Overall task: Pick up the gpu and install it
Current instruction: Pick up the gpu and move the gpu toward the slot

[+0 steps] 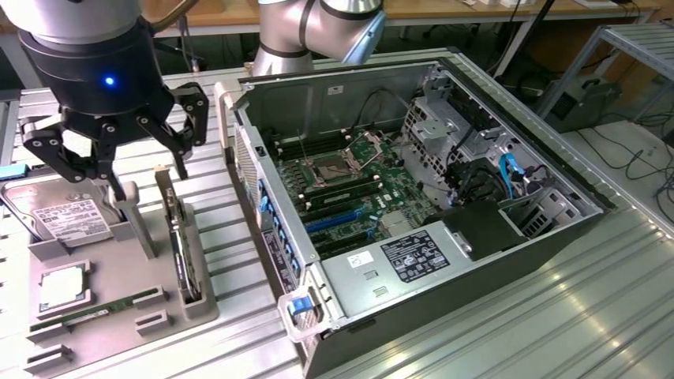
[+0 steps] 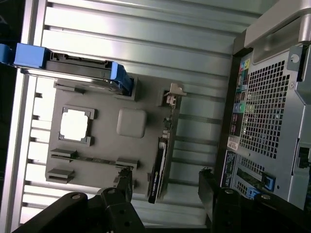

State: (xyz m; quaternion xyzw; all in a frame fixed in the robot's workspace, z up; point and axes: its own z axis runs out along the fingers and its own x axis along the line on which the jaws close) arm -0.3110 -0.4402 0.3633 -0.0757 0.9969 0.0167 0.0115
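Observation:
The gpu [image 1: 179,237] is a thin dark card standing on its edge in a slot of the grey holder tray [image 1: 116,276], at the exterior view's left of the open computer case [image 1: 421,197]. My gripper [image 1: 121,170] hangs open above the tray, over the card and clear of it, holding nothing. In the wrist view the gpu [image 2: 159,160] shows edge-on with its pale bracket [image 2: 173,94] at one end. The gripper [image 2: 165,184] straddles the card's other end, with one of the black fingertips [image 2: 124,182] on each side.
On the tray also sit a silver hard drive [image 1: 65,217] in a blue carrier [image 2: 77,65], a processor [image 1: 63,286] and a green memory stick [image 1: 95,312]. The case lies open with its motherboard and blue card slots [image 1: 337,217] exposed. Ribbed metal tabletop [image 1: 589,316] surrounds everything.

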